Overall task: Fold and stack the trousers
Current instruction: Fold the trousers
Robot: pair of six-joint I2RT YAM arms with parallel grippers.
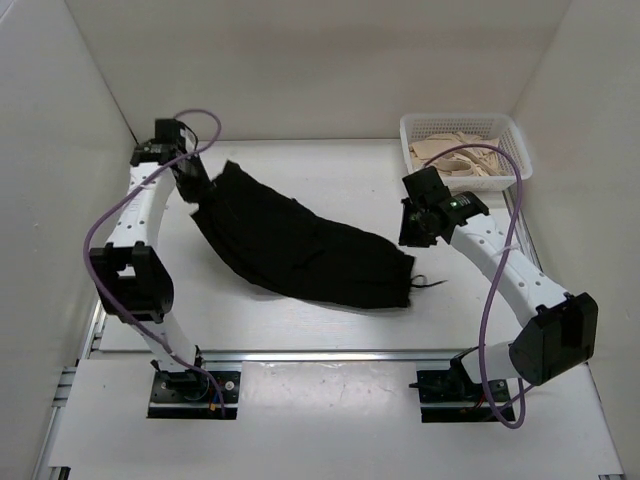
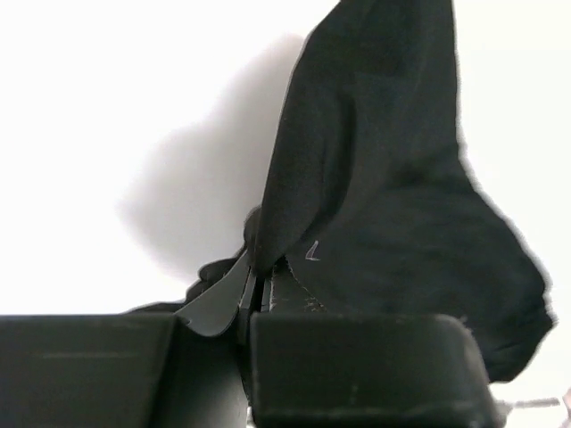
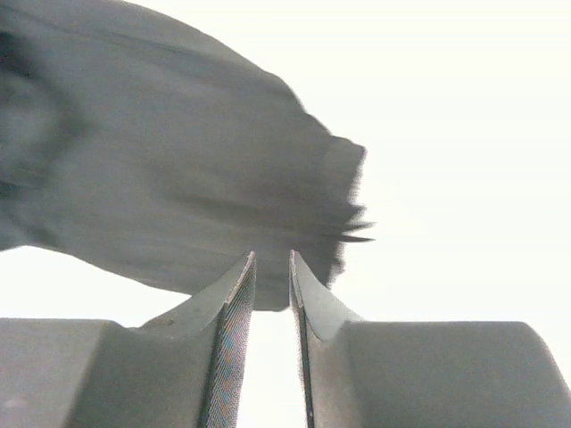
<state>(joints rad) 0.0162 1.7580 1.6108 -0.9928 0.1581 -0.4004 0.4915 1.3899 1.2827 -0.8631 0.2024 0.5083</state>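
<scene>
Left gripper (image 2: 259, 287): clamped on trousers (image 1: 300, 250) edge; keep tension.
Right gripper (image 3: 272, 267): barely parted, empty; pinch trousers' near end.

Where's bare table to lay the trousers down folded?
Bare table lies beyond the trousers, left of the basket, and along the near edge in front of them. Crowded: right gripper by their right end, left gripper clamping the left end.
</scene>
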